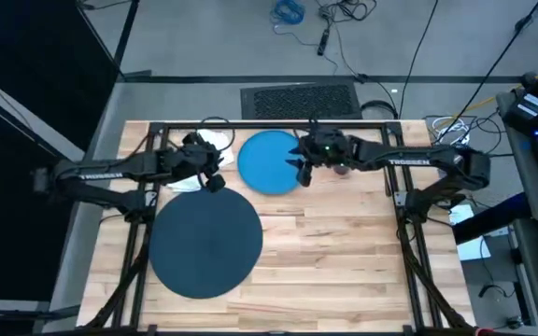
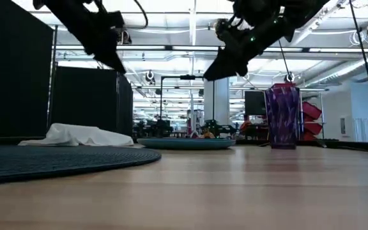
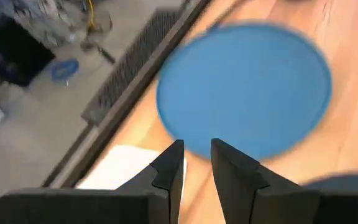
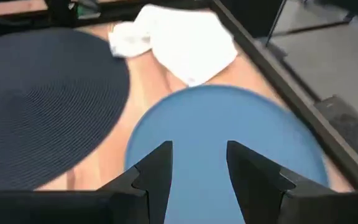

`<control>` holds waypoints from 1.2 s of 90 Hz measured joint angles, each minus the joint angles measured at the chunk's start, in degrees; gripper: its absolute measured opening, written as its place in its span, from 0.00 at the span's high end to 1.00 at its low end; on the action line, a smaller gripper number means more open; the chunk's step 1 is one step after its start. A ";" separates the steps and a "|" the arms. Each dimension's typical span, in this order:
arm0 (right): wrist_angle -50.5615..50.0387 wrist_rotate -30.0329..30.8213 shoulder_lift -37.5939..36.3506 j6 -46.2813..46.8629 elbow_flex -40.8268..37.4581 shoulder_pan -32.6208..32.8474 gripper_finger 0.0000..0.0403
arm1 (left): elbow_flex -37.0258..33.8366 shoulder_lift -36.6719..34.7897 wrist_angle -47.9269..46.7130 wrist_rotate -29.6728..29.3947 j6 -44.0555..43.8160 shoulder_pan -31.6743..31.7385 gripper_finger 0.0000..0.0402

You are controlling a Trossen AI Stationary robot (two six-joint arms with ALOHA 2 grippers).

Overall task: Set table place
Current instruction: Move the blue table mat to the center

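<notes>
A dark navy round mat (image 1: 204, 238) lies on the table (image 1: 344, 261) at the near left. A bright blue plate (image 1: 269, 161) sits flat at the far middle, with a crumpled white napkin (image 1: 208, 147) to its left and a purple cup (image 2: 282, 118) standing upright to its right. My left gripper (image 1: 215, 182) hovers above the table between napkin and plate, its fingers (image 3: 169, 171) a little apart with nothing between them. My right gripper (image 1: 302, 173) hangs open over the plate's right edge, above the plate (image 4: 229, 155) and clear of it.
A black metal frame (image 1: 278, 124) edges the table; its rail runs just behind the plate and napkin. The mat (image 4: 42, 99) lies close to the plate's near-left side. Bare wood (image 1: 344, 261) stretches over the table's near right.
</notes>
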 joint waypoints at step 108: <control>3.17 -0.60 3.69 1.99 0.00 10.88 0.66 | -12.96 -10.19 -25.15 -0.43 -53.39 -19.72 0.83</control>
